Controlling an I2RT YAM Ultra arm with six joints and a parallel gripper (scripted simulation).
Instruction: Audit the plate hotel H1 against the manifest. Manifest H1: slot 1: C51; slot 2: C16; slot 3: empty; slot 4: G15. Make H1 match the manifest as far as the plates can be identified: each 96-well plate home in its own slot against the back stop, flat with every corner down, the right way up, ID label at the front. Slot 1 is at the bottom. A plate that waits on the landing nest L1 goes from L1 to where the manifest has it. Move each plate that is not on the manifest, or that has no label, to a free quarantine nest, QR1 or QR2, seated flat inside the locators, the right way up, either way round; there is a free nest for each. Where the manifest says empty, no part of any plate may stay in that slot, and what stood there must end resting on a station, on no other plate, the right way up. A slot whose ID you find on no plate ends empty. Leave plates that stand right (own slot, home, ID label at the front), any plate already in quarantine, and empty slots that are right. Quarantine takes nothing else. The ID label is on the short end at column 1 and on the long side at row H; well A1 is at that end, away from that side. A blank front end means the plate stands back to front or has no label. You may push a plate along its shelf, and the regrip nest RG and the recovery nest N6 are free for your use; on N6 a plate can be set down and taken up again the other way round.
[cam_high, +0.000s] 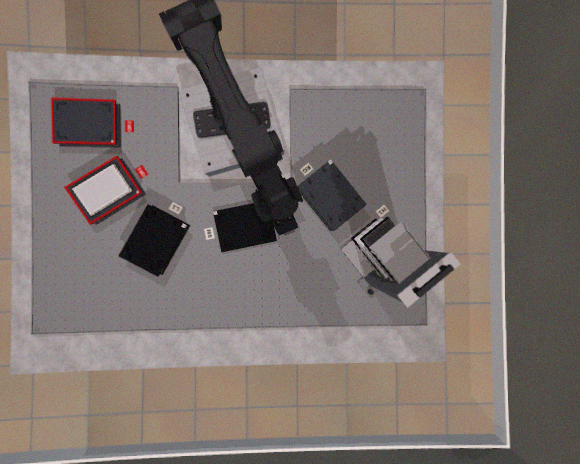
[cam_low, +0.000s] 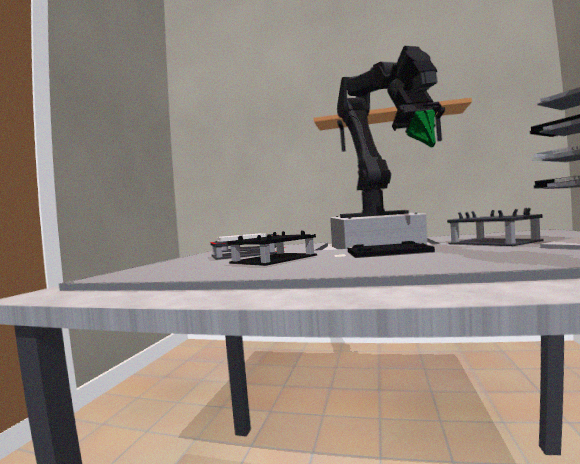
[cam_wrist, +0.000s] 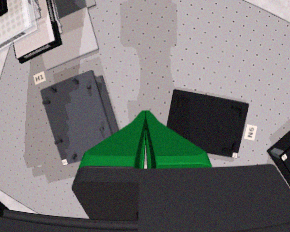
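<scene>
My gripper (cam_low: 425, 134) has green fingers that are shut on nothing. It hangs high above the table, between the black N6 nest (cam_high: 245, 227) and the grey RG nest (cam_high: 331, 196). In the wrist view the fingertips (cam_wrist: 145, 116) point down at bare table between the RG nest (cam_wrist: 78, 117) and the N6 nest (cam_wrist: 209, 122). The plate hotel H1 (cam_high: 400, 255) stands at the right. Plate edges, light and dark, show at its open front (cam_high: 372, 235) and also in the wrist view (cam_wrist: 28, 15). Its shelves (cam_low: 556, 140) are cut off by the frame edge. No plate label is readable.
A white plate (cam_high: 103, 189) lies in one red-framed quarantine nest. The other quarantine nest (cam_high: 83, 121) is bare. The L1 nest (cam_high: 154, 240) looks bare (cam_low: 272, 244). The arm's base block (cam_low: 378, 229) sits at the back middle. An orange wall shelf (cam_low: 392, 114) is behind the arm.
</scene>
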